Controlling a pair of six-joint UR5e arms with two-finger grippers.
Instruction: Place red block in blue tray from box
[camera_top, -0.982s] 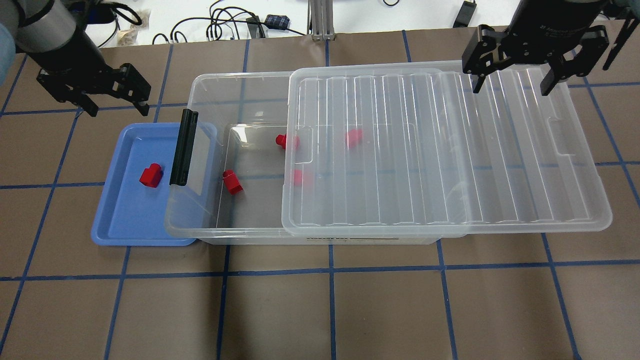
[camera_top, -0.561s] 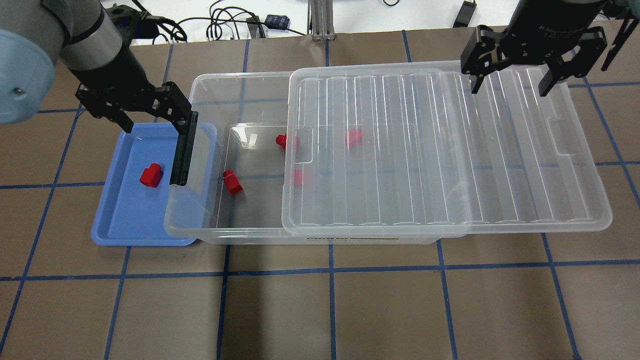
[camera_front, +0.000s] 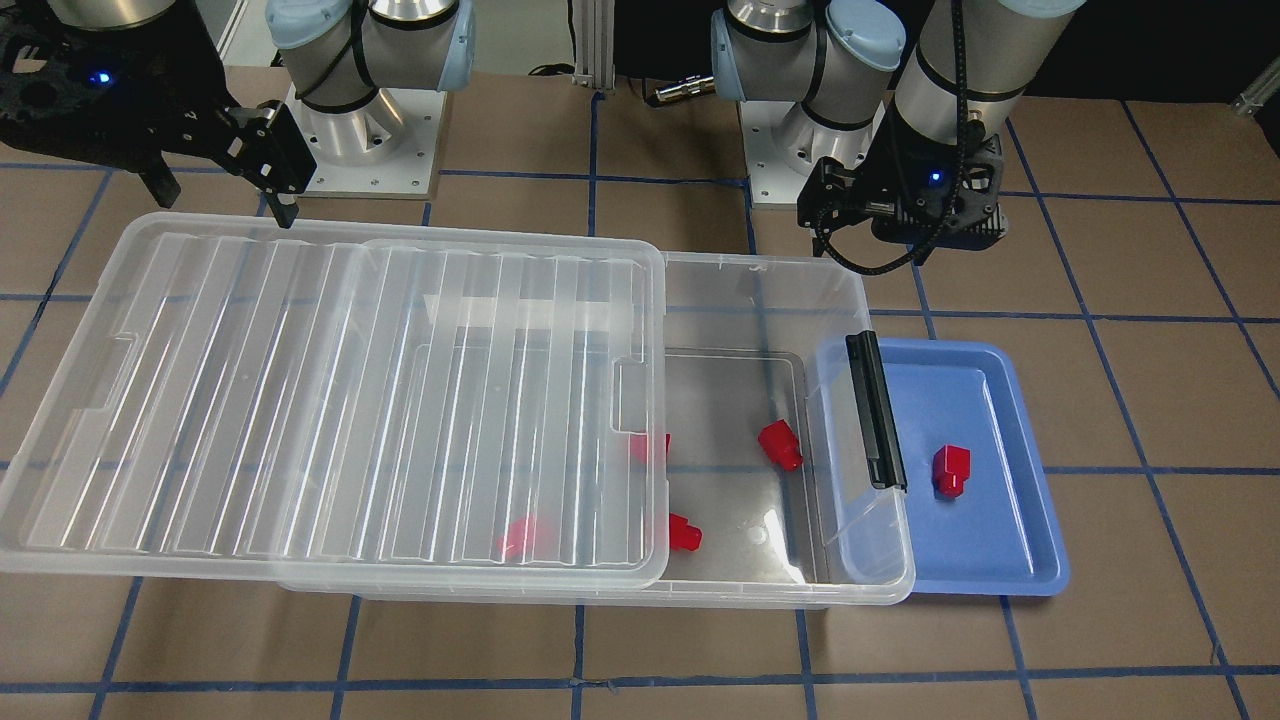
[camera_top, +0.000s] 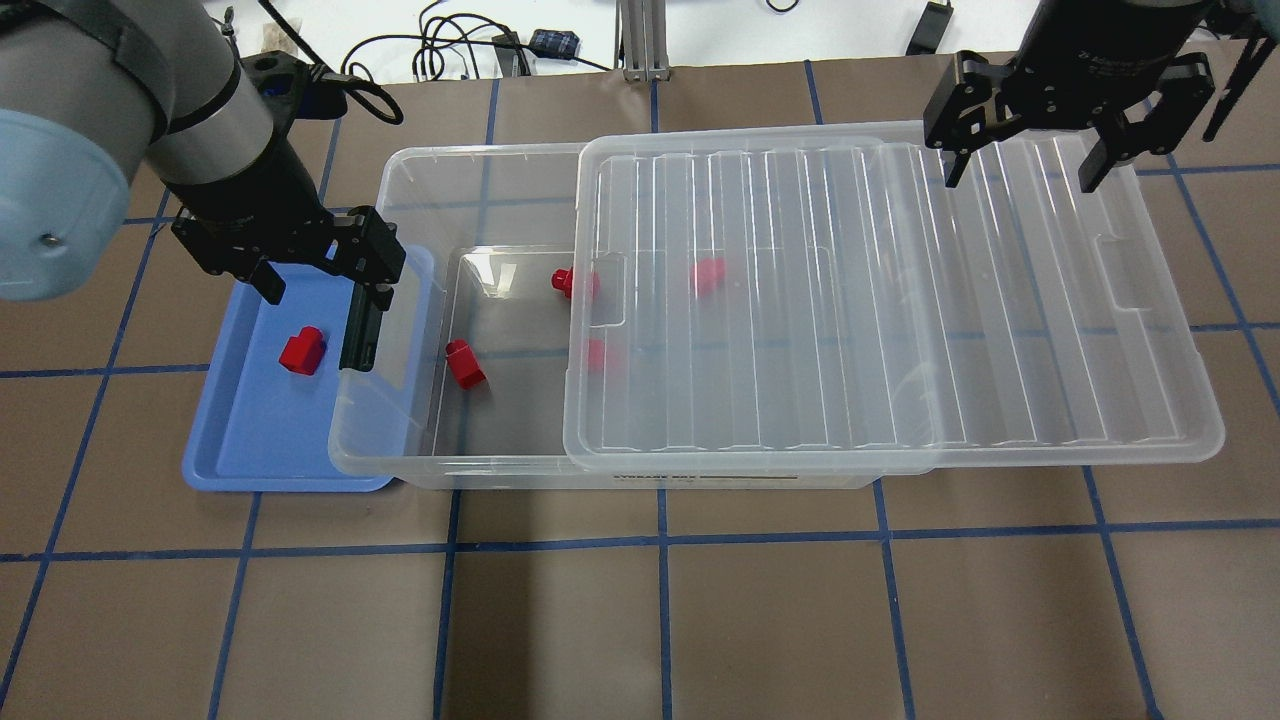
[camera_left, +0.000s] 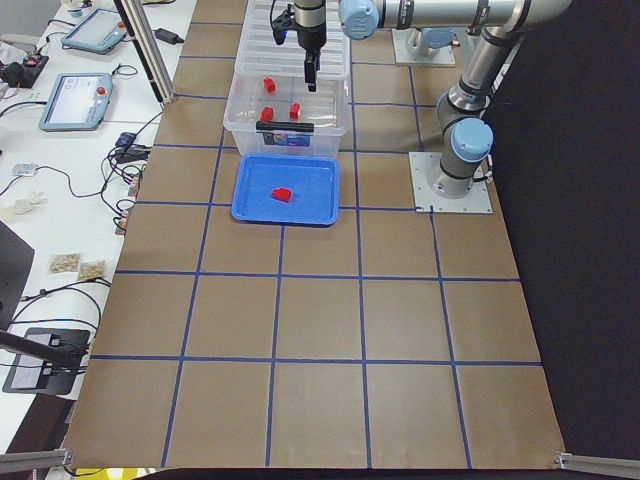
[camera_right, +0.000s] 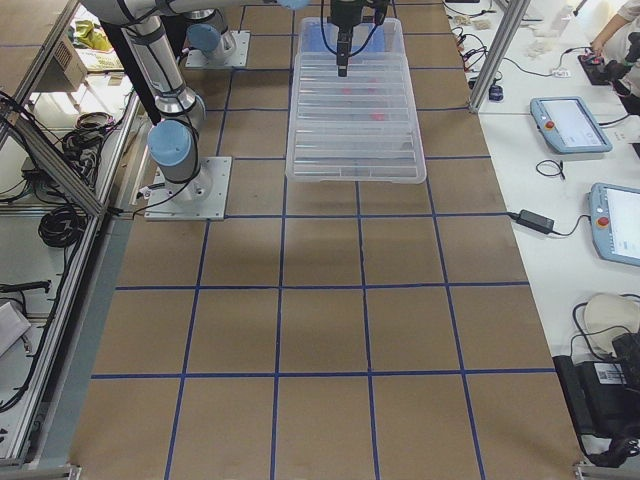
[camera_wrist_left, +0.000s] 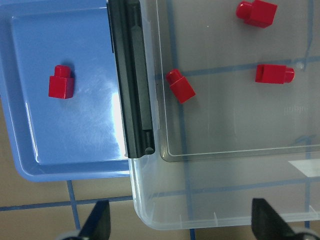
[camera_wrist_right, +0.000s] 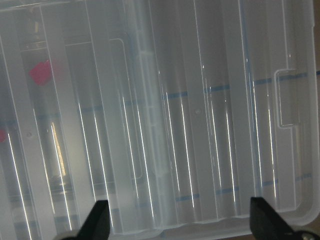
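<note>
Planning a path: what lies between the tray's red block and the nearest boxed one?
The end wall of the box, with its black latch bar, seen in the left wrist view.

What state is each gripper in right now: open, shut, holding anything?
Left gripper: open, holding nothing.
Right gripper: open, holding nothing.

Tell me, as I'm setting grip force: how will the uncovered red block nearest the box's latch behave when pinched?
The red block looks like glossy hard plastic: probably stiff, perhaps slippery. Small, so likely light. It lies on a flat side, so it should slide rather than roll when nudged.
</note>
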